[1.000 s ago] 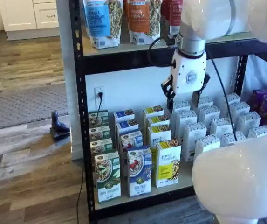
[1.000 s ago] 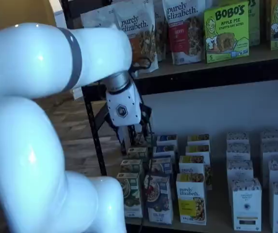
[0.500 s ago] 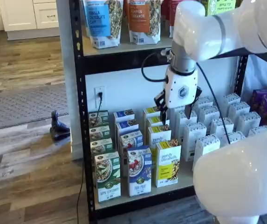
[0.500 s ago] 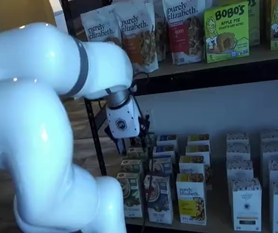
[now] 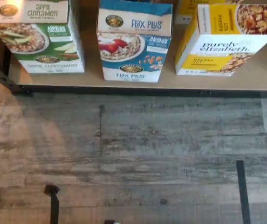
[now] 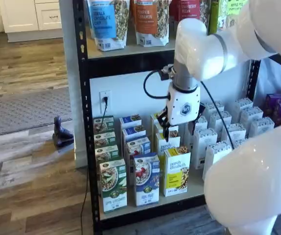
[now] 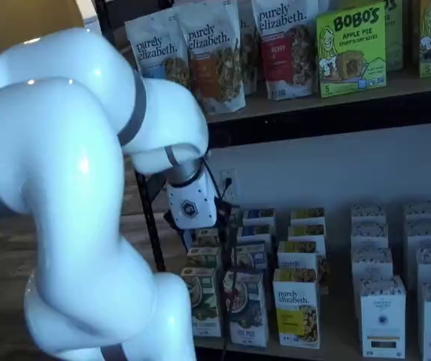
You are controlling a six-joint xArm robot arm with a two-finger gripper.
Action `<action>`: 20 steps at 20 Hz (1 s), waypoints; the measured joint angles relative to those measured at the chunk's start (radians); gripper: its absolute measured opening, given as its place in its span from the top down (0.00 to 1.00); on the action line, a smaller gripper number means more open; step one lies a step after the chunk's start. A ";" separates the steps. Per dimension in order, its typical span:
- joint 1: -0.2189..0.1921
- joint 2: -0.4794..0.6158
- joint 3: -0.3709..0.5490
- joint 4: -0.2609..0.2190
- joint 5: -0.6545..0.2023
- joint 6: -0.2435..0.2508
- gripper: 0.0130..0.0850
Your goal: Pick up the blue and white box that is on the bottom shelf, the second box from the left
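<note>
Blue and white box [image 6: 146, 179] at front edge of bottom shelf [image 6: 195, 185], btwn green carton [image 6: 113, 185] and yellow carton [image 6: 176, 171]. Tool [image 6: 178, 131] above them, fingers apart, empty.

Soft even indoor light, bright glare spots on the white arm [image 7: 57, 150] toward 10 o'clock, shelf views slightly soft, wrist view grainy, floor [image 5: 133, 154] blurred, dim under-shelf shadow.
</note>
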 joint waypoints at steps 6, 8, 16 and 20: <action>0.005 0.075 0.017 0.027 -0.101 -0.009 0.00; 0.006 0.101 0.017 0.050 -0.125 -0.026 0.00; 0.020 0.240 -0.017 0.030 -0.197 0.006 0.00; 0.026 0.306 -0.038 0.043 -0.218 0.003 0.00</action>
